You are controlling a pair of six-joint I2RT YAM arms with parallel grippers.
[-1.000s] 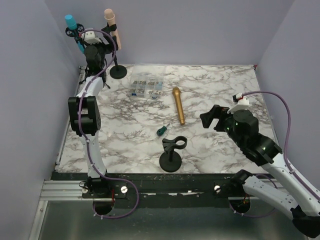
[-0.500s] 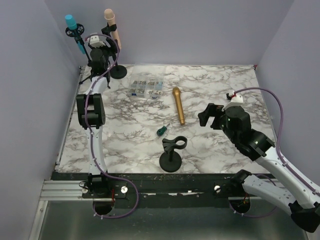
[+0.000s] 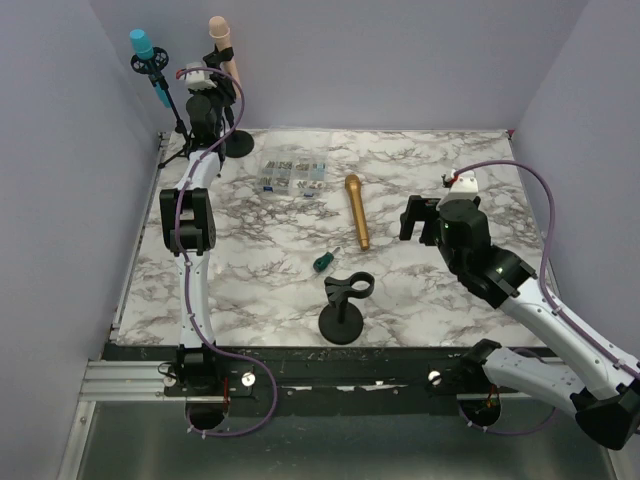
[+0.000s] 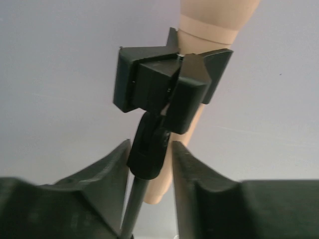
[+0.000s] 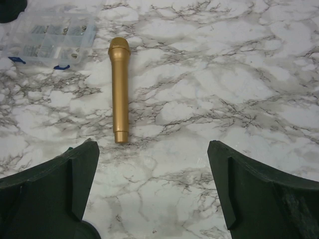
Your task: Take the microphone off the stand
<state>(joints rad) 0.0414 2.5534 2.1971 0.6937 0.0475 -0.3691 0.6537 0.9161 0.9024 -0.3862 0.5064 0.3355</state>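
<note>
Tool [image 4: 148, 152] (left) flanking stand [image 4: 154, 92], peach microphone [image 4: 209, 20] clipped

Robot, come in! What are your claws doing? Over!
Left claw straddling the stand neck, grip unclear. Right claw open, empty. Peach microphone sits in its clip. Blue microphone stands close by.

Left fingers [image 4: 99, 181] sit narrow and high; right fingers [image 5: 55, 189] spread wide.
</note>
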